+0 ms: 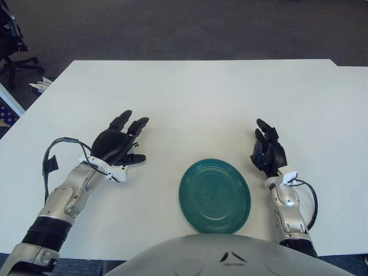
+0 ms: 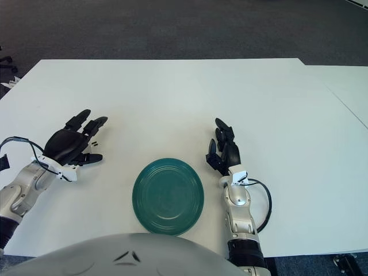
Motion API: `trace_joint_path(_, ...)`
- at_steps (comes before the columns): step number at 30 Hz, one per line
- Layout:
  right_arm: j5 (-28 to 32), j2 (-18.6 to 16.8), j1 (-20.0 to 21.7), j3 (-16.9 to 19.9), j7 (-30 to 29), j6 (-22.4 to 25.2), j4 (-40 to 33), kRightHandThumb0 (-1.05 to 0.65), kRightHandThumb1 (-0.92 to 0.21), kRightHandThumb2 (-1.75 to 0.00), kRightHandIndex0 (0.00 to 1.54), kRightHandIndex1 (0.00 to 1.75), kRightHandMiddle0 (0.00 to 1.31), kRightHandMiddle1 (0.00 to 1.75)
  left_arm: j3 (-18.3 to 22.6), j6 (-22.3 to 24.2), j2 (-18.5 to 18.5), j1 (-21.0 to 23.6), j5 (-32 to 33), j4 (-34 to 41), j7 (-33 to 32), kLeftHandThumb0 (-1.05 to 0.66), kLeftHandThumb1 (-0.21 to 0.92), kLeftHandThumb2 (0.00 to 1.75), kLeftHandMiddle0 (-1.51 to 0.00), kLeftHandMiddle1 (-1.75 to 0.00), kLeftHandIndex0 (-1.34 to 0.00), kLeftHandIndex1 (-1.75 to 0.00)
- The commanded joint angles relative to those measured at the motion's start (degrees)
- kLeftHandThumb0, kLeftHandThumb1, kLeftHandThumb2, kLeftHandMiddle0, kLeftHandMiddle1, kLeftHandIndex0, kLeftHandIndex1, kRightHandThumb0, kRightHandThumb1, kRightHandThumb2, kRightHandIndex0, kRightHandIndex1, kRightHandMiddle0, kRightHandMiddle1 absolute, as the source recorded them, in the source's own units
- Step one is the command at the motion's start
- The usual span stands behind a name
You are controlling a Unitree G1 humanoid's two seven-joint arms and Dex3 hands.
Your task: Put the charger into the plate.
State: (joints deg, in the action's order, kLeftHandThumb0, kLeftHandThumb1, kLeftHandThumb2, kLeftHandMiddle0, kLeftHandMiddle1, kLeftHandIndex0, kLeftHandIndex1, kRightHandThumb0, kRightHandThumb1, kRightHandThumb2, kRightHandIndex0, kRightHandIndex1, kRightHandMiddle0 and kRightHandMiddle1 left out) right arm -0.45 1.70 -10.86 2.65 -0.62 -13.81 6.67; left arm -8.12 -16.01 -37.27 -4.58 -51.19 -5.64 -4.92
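Note:
A dark green plate (image 1: 214, 195) lies on the white table near its front edge. My left hand (image 1: 122, 141) hovers low over the table to the plate's left, palm down, fingers spread and holding nothing. In the right eye view, two tiny dark marks (image 2: 94, 144) show on the table just beside those fingers; they may be the prongs of a white charger, whose body I cannot make out against the white top. My right hand (image 1: 267, 150) shows just right of the plate, fingers relaxed and empty.
The white table (image 1: 230, 98) stretches far back and to the right. An office chair (image 1: 10, 49) stands off its far left corner, with white papers (image 1: 40, 86) beside the table's left edge.

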Motion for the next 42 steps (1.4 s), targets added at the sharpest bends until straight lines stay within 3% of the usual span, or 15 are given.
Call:
trace_joint_path(1, 0.79, -0.32, -3.07, 0.23, 0.31, 5.73, 3.42, -0.72, -0.92, -0.88, 0.18, 0.01, 0.00, 0.48, -0.67, 0.75, -1.45, 0.55, -0.68, -1.24, -0.06, -1.05, 0.92, 0.36, 0.00, 0.00, 0.00, -0.25)
trace_joint_path(16, 1.86, -0.20, -3.10, 0.53, 0.57, 6.14, 3.25, -0.72, -0.92, -0.87, 0.18, 0.00, 0.00, 0.51, -1.59, -1.41, -3.27, -0.03, 1.33, -4.68, -1.62, -1.05, 0.92, 0.40, 0.00, 0.00, 0.00, -0.30)
trace_joint_path(25, 2.24, -0.04, -3.15, 0.81, 0.83, 6.89, 2.77, -0.73, -0.92, -0.86, 0.17, 0.00, 0.00, 0.50, -2.29, -2.83, -3.28, 0.06, 1.56, -8.01, -3.97, -1.05, 0.92, 0.34, -0.03, 0.00, 0.00, -0.62)
trace_joint_path(33, 2.40, -0.03, -3.16, 1.23, 0.84, 7.38, 2.38, -0.73, -0.92, -0.84, 0.16, 0.00, 0.00, 0.51, -2.85, -0.36, -3.20, -0.45, 0.25, -7.84, -4.97, -1.05, 0.92, 0.32, -0.09, -0.02, -0.04, -0.76)
trace_joint_path(42, 2.66, 0.19, -3.15, 1.59, 1.35, 7.32, 2.35, -0.74, -0.92, -0.84, 0.16, 0.00, 0.00, 0.51, -3.76, 2.45, -4.03, -0.66, 0.42, -6.88, -2.15, -1.05, 0.92, 0.42, -0.13, -0.02, -0.06, -0.78)
